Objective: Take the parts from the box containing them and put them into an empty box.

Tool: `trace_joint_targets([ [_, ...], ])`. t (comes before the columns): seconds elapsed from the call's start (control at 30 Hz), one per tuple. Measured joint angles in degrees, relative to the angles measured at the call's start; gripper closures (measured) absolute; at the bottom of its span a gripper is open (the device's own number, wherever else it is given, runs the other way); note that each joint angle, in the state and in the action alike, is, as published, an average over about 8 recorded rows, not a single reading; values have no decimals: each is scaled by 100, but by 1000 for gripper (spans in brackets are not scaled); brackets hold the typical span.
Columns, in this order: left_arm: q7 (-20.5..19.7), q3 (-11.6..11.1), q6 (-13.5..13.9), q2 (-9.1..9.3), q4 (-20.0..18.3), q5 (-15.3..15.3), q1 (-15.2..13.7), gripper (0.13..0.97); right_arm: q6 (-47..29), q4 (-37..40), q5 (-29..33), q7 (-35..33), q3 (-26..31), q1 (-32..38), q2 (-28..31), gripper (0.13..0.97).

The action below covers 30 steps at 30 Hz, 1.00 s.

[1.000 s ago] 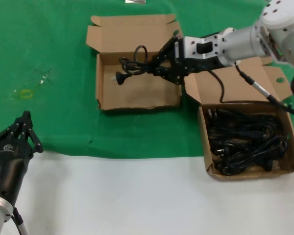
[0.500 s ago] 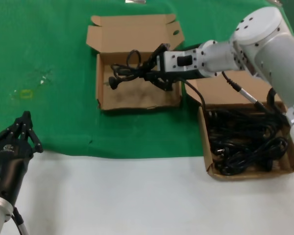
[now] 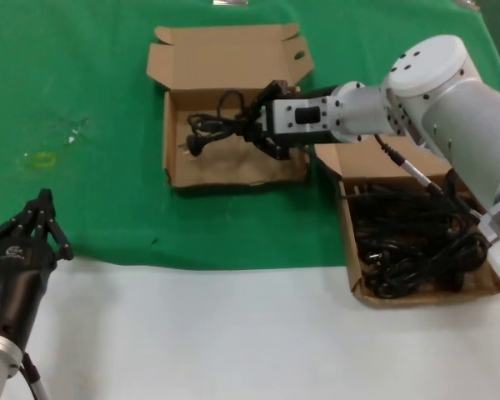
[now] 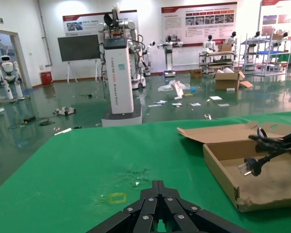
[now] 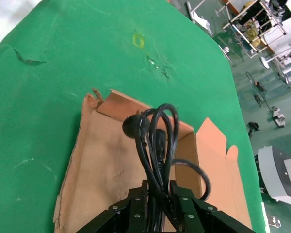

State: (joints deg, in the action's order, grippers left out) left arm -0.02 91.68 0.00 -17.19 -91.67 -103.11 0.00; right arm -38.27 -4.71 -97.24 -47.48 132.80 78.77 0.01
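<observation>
My right gripper (image 3: 252,127) is shut on a black power cord (image 3: 215,125), one of the parts, and holds it over the open tray of the empty box (image 3: 168,163). In the right wrist view the coiled cord (image 5: 153,130) runs out from between my fingers (image 5: 138,204), its plug hanging above the bare cardboard floor (image 5: 102,160). At the right, the box containing the parts (image 3: 350,258) holds a tangled pile of black cords (image 3: 417,237). My left gripper (image 3: 43,202) rests shut at the near left, far from both boxes.
Green cloth (image 3: 83,75) covers the far part of the table and bare white surface (image 3: 233,333) the near part. Both box lids stand open at the far side. A small yellow mark (image 3: 43,158) lies on the cloth at the left.
My right gripper has carried the cord a little to the left and lower over the empty box. The left arm has not moved.
</observation>
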Motion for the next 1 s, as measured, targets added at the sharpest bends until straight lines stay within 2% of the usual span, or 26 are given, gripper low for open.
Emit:
trace_joint_targets([
  [0.27,0,0,0,0,0,0,0,953,121,3,-504,-120,352,-49,-1,841],
  [0.57,0,0,0,0,0,0,0,953,187,11,-916,-267,582,-69,-1,730],
  [1.0,0,0,0,0,0,0,0,948,217,-50,-991,-270,567,-127,11,444],
])
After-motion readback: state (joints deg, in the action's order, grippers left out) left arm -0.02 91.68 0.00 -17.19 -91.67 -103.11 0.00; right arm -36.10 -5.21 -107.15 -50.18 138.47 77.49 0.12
